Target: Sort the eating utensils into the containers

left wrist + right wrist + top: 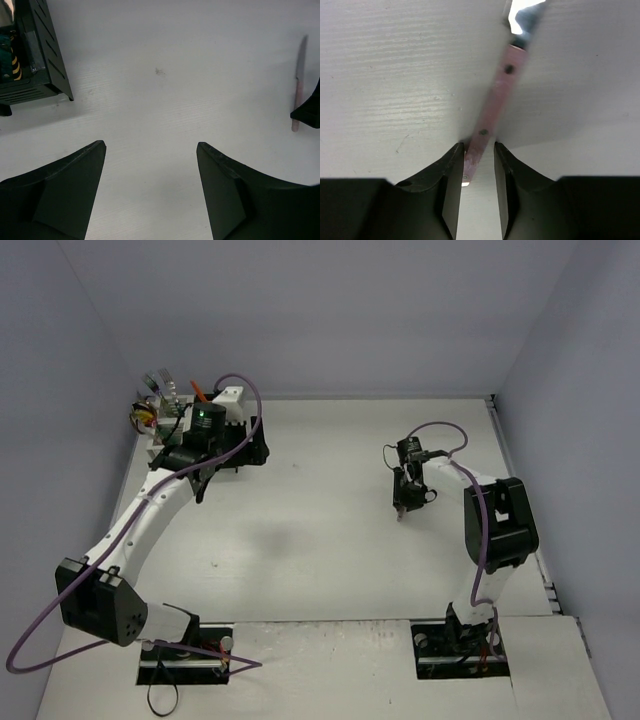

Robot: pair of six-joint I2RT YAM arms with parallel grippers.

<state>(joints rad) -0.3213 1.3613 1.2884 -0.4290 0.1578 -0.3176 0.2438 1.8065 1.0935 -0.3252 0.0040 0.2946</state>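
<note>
**Pink-handled knife (495, 100) between right tool's closing fingers; black caddy (40, 55) lies away to the left**

Reference landmark: the black caddy.

- Right tool: closing around the butt end of the knife handle, not yet gripping it. It is down at the table (320, 540), well to the right of the caddy and nearer the arm bases than it.
- Knife axis: the handle runs straight out from the fingertips, with the blade beyond. From the left wrist view the knife is seen blade-up in the picture. Whether it touches the table cannot be told.
- Left tool (150, 149): spread, nothing between the fingers, held just to the right of the caddy.
- The left arm is judged much the nearer to the caddy; the knife, however, is at the right tool.
- The coming move is judged to turn on carrying the knife leftward and farther out, and on tipping its long axis upright for the caddy.
- Beyond the caddy, at the far left corner, utensils (155, 390) are seen sticking up.

Counts: arms, two; tools, two; knives in hand, none yet; caddies identified with certainty, one. The upright utensils are too small to be counted.
</note>
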